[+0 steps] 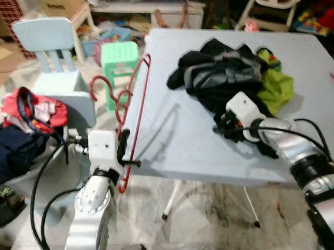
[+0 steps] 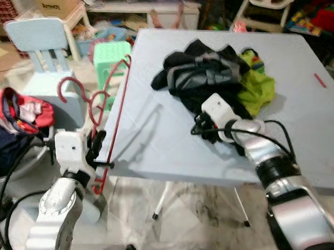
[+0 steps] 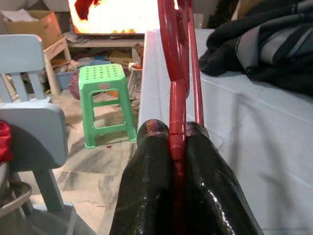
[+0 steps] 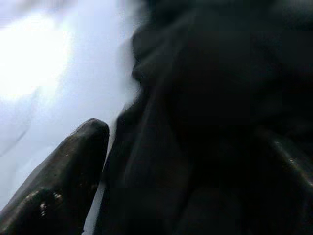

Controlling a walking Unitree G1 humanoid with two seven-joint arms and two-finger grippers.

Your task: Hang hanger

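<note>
At the table's [image 1: 175,153] left edge, the left gripper [image 1: 124,147] pinches a red hanger [image 1: 135,107] tight; the right gripper [image 4: 181,161], fingers spread, straddles dark clothing [image 1: 221,74].

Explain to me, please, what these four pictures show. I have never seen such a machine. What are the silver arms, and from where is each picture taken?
This is a walking humanoid robot with two silver arms. Each arm ends in a hand of two long black fingers.

The two upper pictures come from a stereo camera on its head, looking down. The two lower pictures come from cameras on the wrists, looking along the fingers.

Before the robot stands a pale blue folding table. A heap of black and grey clothing lies on it, with a lime green garment beside the heap.

The left hand, at the table's edge, is shut on a thin red plastic hanger. The right hand is open, its fingers around a fold of the dark clothing.

Further back stand a small green plastic stool and a pale blue child's chair.
</note>
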